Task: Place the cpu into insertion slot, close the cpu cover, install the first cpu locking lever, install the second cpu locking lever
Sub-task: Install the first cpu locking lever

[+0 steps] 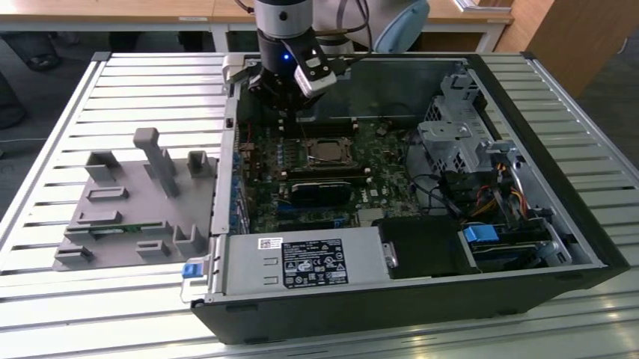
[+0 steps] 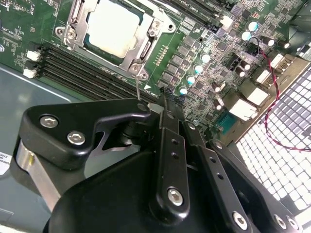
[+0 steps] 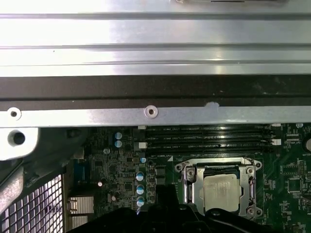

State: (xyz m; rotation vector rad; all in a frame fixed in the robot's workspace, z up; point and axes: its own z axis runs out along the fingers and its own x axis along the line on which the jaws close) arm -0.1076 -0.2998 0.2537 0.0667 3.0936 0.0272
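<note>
Working above a slatted metal table (image 1: 70,314), I hang over the open computer case (image 1: 559,278) that lies on it. A grey plastic fixture (image 1: 130,217) sits on the table at the exterior view's left, just beside the case. Inside the case the green motherboard (image 1: 384,164) lies flat, and a boxy power supply (image 1: 299,265) runs along the wall nearest the exterior camera. My gripper (image 1: 287,97) is low over the far part of the board, near the case's wall on the exterior view's left. It is shut, or nearly so; whether it is clamped on anything I cannot tell. Long black memory slots (image 3: 209,141) run between the case's edge and the insertion slot (image 3: 216,171). The cpu cover (image 2: 146,46) lies flat on that slot, its silvery frame around the cpu (image 2: 112,26). The cpu sits in the slot with its pale metal top showing through the window. A thin metal lever (image 2: 138,87) rises from beside the cover's corner, and its upper end is right by my tip.
</note>
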